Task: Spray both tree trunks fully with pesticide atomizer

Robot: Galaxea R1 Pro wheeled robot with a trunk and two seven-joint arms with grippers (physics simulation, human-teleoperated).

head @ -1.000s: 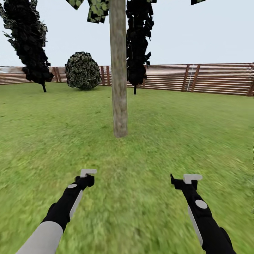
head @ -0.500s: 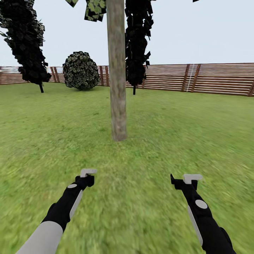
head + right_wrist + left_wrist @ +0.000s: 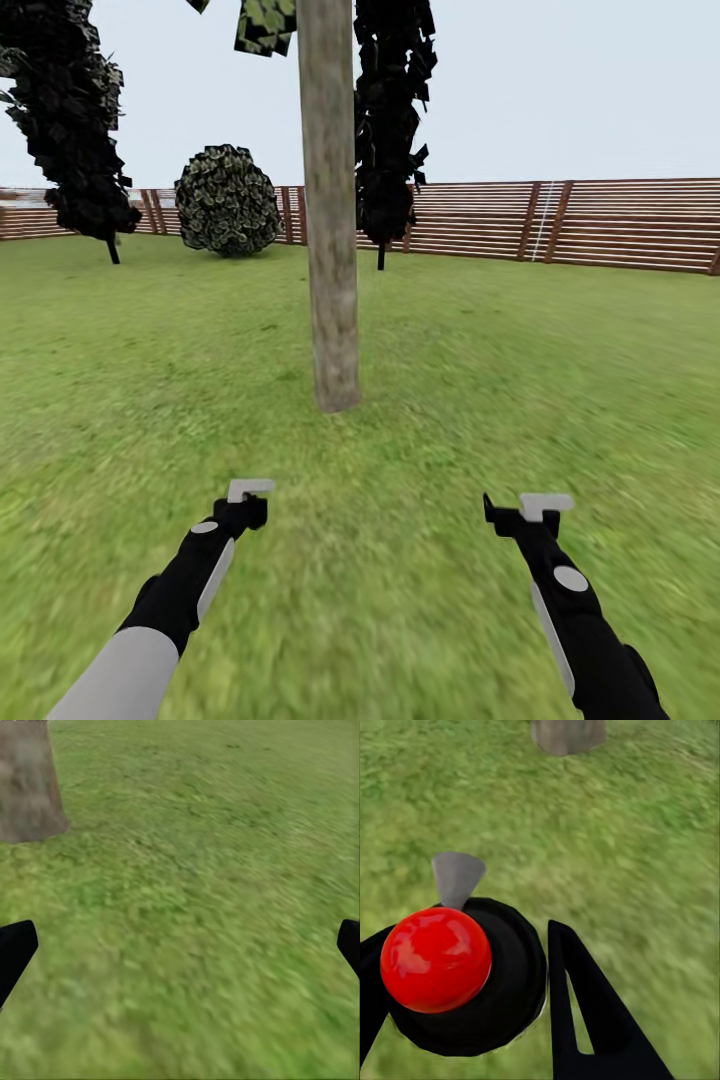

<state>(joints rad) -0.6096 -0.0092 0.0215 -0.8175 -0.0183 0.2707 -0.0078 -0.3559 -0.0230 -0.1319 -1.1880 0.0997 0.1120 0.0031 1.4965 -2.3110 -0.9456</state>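
The floor (image 3: 420, 600) is blurry green grass, closed at the back by a brown fence (image 3: 600, 222) of horizontal slats. The tree trunk (image 3: 330, 200) is a smooth, mottled grey-brown column, standing upright ahead, between the arms. The left gripper (image 3: 487, 967) is clamped on the pesticide atomizer (image 3: 469, 982), a round black body with a glossy red ball and a grey nozzle pointing toward the trunk. The right gripper (image 3: 180, 945) holds nothing, its dark fingers spread wide. No writing is legible.

Upright grey-brown tree trunk (image 3: 331, 210) on grass (image 3: 520, 340)
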